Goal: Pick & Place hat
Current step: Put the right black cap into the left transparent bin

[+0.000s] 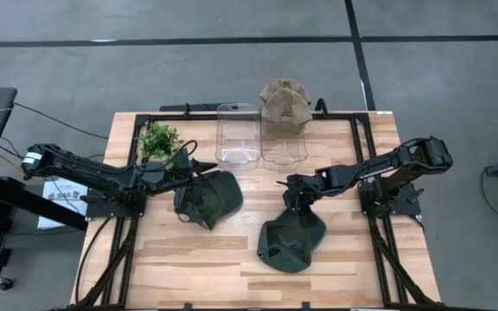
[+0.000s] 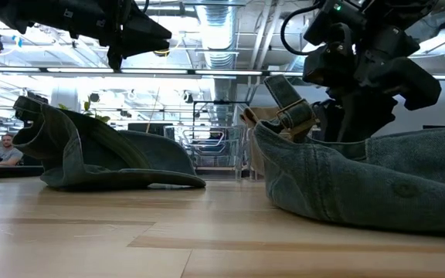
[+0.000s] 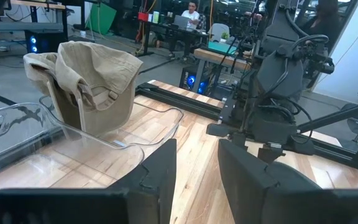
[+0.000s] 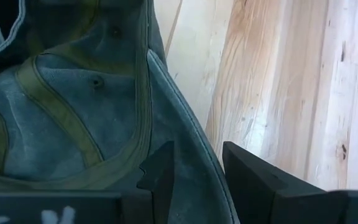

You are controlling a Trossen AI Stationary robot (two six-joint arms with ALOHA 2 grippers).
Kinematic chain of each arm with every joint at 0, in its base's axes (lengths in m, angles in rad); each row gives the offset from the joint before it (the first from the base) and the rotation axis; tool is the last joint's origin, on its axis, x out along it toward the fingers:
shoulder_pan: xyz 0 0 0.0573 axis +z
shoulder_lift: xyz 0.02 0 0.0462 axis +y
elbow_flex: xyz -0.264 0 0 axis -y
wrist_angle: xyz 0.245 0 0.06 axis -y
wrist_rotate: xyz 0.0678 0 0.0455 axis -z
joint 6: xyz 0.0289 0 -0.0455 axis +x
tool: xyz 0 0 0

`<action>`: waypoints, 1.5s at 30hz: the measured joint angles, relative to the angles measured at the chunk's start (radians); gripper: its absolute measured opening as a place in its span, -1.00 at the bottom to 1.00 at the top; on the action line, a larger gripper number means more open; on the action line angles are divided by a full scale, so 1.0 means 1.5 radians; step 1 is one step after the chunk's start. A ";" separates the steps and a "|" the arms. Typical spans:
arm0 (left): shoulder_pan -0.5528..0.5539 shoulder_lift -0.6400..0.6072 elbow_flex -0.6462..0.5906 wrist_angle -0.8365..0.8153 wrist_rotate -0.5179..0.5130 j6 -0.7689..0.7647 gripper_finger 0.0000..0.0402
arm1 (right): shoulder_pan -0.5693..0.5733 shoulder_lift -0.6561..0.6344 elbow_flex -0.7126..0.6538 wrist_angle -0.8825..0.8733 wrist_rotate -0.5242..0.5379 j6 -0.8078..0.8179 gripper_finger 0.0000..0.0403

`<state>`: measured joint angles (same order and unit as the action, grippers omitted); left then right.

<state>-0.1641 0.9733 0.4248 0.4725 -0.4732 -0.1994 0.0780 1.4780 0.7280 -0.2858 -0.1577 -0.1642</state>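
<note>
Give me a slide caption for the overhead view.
Two dark green hats on the wooden table, one under each arm; tan hat atop a clear bin.

You have three hats on the tabletop [image 1: 335, 259]: two dark green ones, the left hat [image 1: 210, 199] and the right hat [image 1: 292, 242], and one tan hat [image 1: 284, 104] at the far edge. You also have two clear bins [image 1: 239, 134] and one small plant [image 1: 158, 140].
</note>
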 joint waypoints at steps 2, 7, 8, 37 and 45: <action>0.000 0.000 0.000 0.000 0.000 0.000 -0.42 | 0.000 0.000 0.000 0.000 0.000 0.000 -0.40; 0.000 0.000 0.000 0.000 0.000 0.000 -0.42 | 0.000 0.000 0.000 0.000 0.000 0.000 -0.45; 0.000 0.000 0.000 0.000 0.000 0.000 -0.42 | 0.000 0.000 0.000 0.000 0.000 0.000 -0.46; 0.000 0.000 0.000 0.000 0.000 0.000 -0.42 | -0.011 -0.002 0.000 -0.044 -0.041 -0.047 -0.99; 0.000 0.000 0.000 0.000 0.000 0.000 -0.42 | -0.046 -0.069 -0.001 -0.061 -0.030 -0.062 -0.99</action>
<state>-0.1639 0.9733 0.4248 0.4723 -0.4732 -0.1993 0.0086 1.3741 0.7269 -0.3771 -0.2031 -0.2573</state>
